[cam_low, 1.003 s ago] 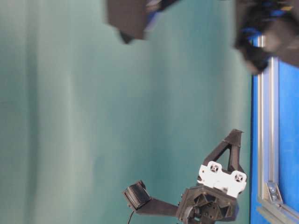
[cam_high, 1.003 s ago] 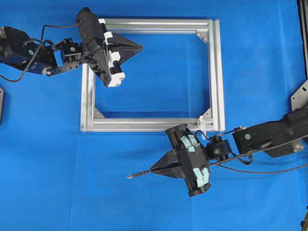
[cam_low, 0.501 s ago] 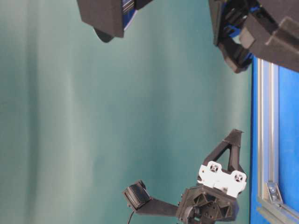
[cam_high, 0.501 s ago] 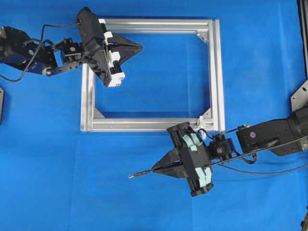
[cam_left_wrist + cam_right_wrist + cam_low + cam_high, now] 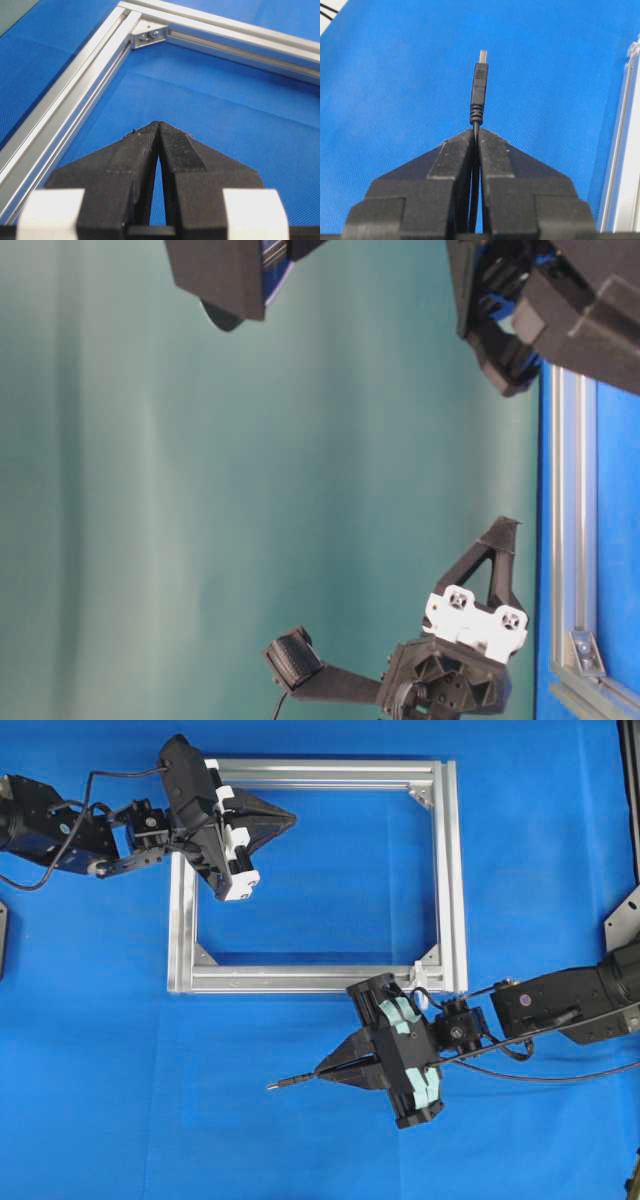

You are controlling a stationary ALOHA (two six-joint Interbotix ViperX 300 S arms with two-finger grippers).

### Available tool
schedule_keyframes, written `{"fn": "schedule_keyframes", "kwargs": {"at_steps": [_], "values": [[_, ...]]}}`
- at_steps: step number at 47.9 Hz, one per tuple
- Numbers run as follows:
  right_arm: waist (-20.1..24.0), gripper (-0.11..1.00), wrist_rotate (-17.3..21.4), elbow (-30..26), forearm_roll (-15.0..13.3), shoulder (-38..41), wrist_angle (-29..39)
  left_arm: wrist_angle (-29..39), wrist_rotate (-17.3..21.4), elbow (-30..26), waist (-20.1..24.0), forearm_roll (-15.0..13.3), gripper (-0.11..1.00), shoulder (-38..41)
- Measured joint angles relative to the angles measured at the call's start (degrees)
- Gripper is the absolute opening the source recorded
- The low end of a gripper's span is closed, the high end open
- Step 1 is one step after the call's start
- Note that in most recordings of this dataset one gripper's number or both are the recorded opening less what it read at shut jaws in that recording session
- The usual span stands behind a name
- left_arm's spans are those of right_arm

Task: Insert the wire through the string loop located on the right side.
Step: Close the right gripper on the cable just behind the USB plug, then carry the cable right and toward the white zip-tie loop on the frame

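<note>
Wire (image 5: 479, 92) sits pinched in your right gripper (image 5: 475, 134): the right wrist view shows the two black jaws pressed against the thin cord, with the plug end sticking straight out past the fingertips and its small metal tip leading. In the overhead view you can see the same plug (image 5: 285, 1083) poking out to the left of the right gripper (image 5: 322, 1072), over bare blue mat (image 5: 150, 1100), just below the silver frame (image 5: 300, 980) and clear of it. The rest of the wire trails back along the right arm (image 5: 560, 1005); you cannot tell it apart from the arm's own cables there.

Look for the string loop (image 5: 421, 976) on the frame's lower bar near its right corner, a small white tie standing up from the aluminium. It lies just above and to the right of your right gripper's body; the plug points away from it, toward the left.

Your left gripper (image 5: 158, 129) has its jaws pressed together with nothing between them. From overhead it (image 5: 290, 818) hangs inside the frame's upper left region, tips pointing right, apart from the bars. The left wrist view shows a corner bracket (image 5: 148, 33) ahead of those tips.
</note>
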Motion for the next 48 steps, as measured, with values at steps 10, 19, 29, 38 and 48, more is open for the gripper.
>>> {"fn": "schedule_keyframes", "kwargs": {"at_steps": [10,19,29,38,48], "values": [[0.09,-0.04,0.00,0.00,0.00,0.09,0.09,0.00,0.00,0.00,0.00,0.00,0.00,0.09],[0.09,-0.04,0.00,0.00,0.00,0.09,0.00,0.00,0.00,0.00,0.00,0.00,0.00,0.00],[0.09,-0.04,0.00,0.00,0.00,0.09,0.09,0.00,0.00,0.00,0.00,0.00,0.00,0.00],[0.09,-0.04,0.00,0.00,0.00,0.09,0.09,0.09,0.00,0.00,0.00,0.00,0.00,0.00],[0.00,-0.04,0.26,0.18,0.09,0.00,0.00,0.09,0.00,0.00,0.00,0.00,0.00,0.00]]}}
